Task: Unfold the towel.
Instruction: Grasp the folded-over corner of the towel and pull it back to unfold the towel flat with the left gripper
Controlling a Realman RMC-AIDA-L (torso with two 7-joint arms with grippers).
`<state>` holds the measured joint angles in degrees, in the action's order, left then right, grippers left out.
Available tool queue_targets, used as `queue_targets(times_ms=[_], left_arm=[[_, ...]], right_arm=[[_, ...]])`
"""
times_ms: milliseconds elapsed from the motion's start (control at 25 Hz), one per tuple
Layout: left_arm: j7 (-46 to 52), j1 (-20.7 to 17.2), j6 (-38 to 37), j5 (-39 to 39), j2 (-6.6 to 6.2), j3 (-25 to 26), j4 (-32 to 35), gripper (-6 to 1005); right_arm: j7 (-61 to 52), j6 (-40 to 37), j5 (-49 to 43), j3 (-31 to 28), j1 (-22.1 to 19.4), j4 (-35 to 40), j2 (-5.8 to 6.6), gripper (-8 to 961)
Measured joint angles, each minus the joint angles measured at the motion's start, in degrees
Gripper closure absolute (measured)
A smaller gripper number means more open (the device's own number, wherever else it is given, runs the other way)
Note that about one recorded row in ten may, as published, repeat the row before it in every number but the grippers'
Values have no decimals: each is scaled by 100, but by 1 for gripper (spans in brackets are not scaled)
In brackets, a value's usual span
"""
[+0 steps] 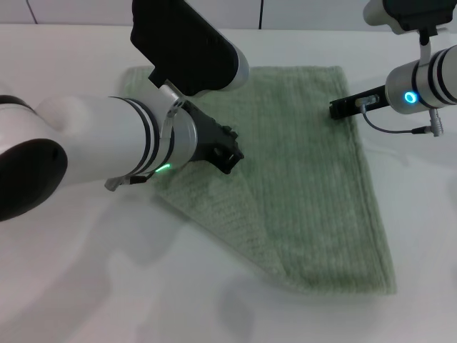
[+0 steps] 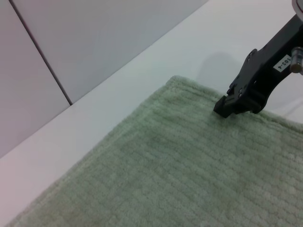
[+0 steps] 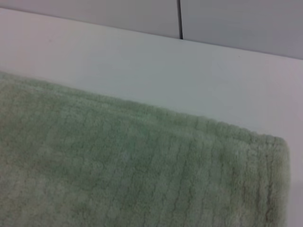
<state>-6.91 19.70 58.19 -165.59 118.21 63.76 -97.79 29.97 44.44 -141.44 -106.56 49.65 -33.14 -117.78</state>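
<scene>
The towel [image 1: 300, 179] lies on the white table [image 1: 86, 286] with its near left part lifted, soft, light and floppy by the look of it, so a hemmed corner or edge looks the best hold. The right gripper [image 1: 335, 109] touches the far right edge while the left gripper [image 1: 230, 158] holds the near left part up. Both grippers' fingers are closed; the left arm hides the towel's left side.

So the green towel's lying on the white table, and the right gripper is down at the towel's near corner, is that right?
Not quite. The right gripper is at the far right corner of the towel, not the near one, as the head view shows. The towel does lie on the white table.
</scene>
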Motion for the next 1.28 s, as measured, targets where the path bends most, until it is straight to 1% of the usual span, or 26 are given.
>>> queue_targets(times_ms=[200, 440, 880, 1080, 1280], left_arm=[[-2, -104, 19, 0, -3, 41, -97, 971], [-8, -219, 169, 0, -8, 91, -300, 971], [-13, -410, 434, 0, -9, 214, -473, 971], [-12, -551, 520, 0, -9, 260, -675, 971], [-13, -649, 785, -1, -9, 300, -866, 971]], right_arm=[[0, -43, 2, 15, -10, 19, -2, 955], [0, -43, 3, 15, -27, 19, -7, 954], [0, -50, 7, 13, -43, 18, -9, 954], [0, -50, 4, 13, -44, 18, -9, 954], [0, -50, 2, 13, -53, 18, -9, 954]])
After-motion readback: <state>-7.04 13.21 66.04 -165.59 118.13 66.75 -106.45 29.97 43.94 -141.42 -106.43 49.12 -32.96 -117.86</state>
